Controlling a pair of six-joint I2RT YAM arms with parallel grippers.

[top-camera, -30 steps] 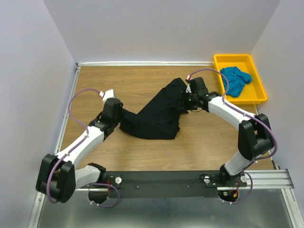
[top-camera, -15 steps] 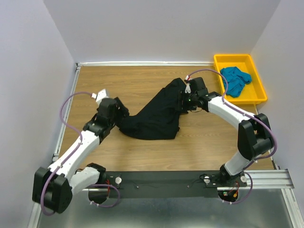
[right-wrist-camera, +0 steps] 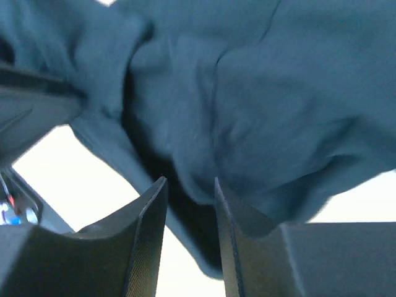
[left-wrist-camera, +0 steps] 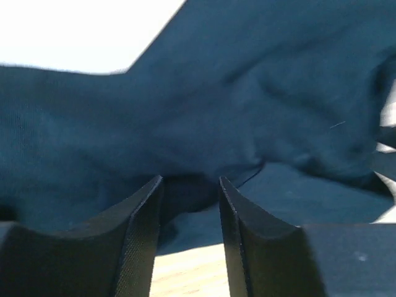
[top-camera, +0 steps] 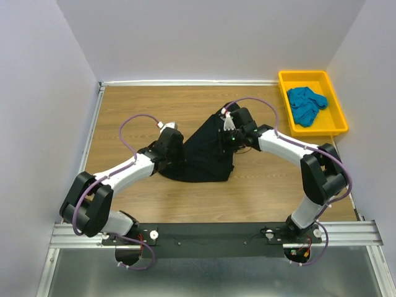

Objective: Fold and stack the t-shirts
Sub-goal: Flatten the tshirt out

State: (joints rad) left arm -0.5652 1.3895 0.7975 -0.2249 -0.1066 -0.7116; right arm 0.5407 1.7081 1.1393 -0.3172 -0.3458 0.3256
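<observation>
The black t-shirt [top-camera: 201, 158] lies in the middle of the wooden table [top-camera: 136, 111]; it is not flat; it is pulled into a pointy lump, wide at the near side and thin at the far side; the cloth is soft and plain, with deep folds and bumps all over it; no sleeve or neck hole can be picked out from above.

The left gripper [top-camera: 178, 150] is at the left edge of this shirt, low down by the table; in the left wrist view its two dark fingers [left-wrist-camera: 139, 238] stand a little apart, and a fold of the dark cloth sits right between their tips; bare wood shows lower in the gap; I cannot tell if the fingers are squeezing the fold or only sitting around it.

The right gripper [top-camera: 226, 137] is over the right middle of the same shirt, well nearer than its thin top; in the right wrist view its fingers [right-wrist-camera: 148, 238] also stand a little apart, and rumpled cloth fills most of the gap between them; I cannot tell if they are pinching it.

The teal t-shirt [top-camera: 305, 105] is bright blue-green and scrunched in a small heap; it lies inside the yellow tray [top-camera: 339, 127] at the far right corner of the table, well apart from the black shirt and from both grippers.
</observation>
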